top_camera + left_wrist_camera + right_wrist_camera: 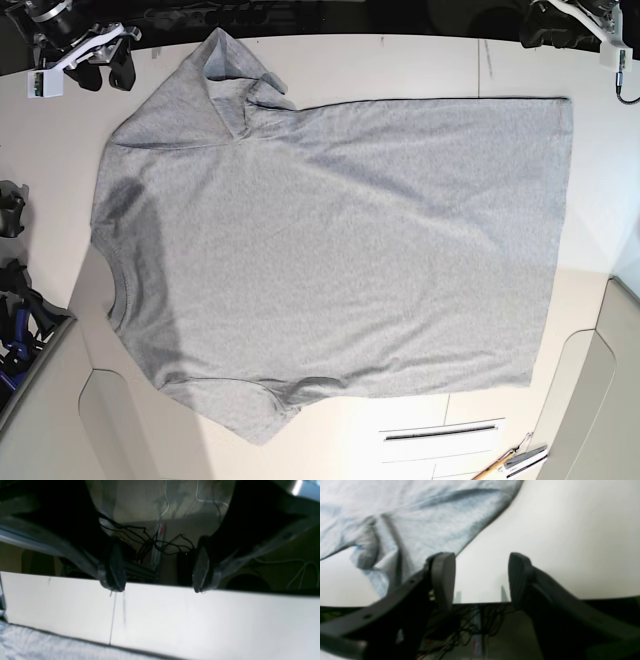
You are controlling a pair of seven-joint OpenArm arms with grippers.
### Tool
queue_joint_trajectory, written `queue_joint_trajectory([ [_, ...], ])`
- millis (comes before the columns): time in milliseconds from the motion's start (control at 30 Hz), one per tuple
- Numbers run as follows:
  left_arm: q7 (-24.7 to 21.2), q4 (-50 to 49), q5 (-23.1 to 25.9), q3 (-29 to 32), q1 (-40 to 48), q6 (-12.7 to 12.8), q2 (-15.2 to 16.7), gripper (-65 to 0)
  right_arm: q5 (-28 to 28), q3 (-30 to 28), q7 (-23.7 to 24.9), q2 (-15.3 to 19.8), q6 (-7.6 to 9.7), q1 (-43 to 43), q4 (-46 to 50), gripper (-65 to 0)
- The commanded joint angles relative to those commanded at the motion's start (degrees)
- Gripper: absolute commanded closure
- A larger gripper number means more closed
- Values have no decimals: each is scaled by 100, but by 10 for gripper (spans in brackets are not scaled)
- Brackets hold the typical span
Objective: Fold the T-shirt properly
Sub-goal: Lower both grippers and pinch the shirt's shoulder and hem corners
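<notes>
Your shirt point(350, 240) lies spread on the table point(600, 200), one sleeve bunched; folding seems barely begun. Both your left gripper point(159, 588) and right gripper point(482, 580) are open and empty. Next, you likely need to straighten that sleeve before folding.

The grey T-shirt point(330, 240) lies spread sideways across the white table point(60, 165), its straight hem at the right, one sleeve bunched at the upper left and the other pointing down at the lower left; the right gripper point(106, 76) hangs near the bunched sleeve, the left gripper point(547, 38) at the upper right, both apart from the cloth
</notes>
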Motion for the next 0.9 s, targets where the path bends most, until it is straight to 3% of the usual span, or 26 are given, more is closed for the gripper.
queue_joint_trajectory([
  [133, -15, -2, -15, 0, -94, 31, -186, -452, 225, -9, -435, -240, 354, 302, -326, -335],
  [300, -17, -2, 52, 0, -286, 63, -380, -452, 297, -162, -457, -402, 492, 448, -470, -335],
  [467, -24, -4, 96, 0, -433, 68, -498, -452, 273, -590, -446, -417, 509, 448, -557, -334],
  [767, -151, -39, 216, 0, -588, 81, -518, -452, 280, -931, -424, -835, 599, 671, -728, -334],
  [900, -175, -155, 459, 0, -820, 328, -568, -452, 238, -1176, -422, -879, 595, 734, -728, -334],
])
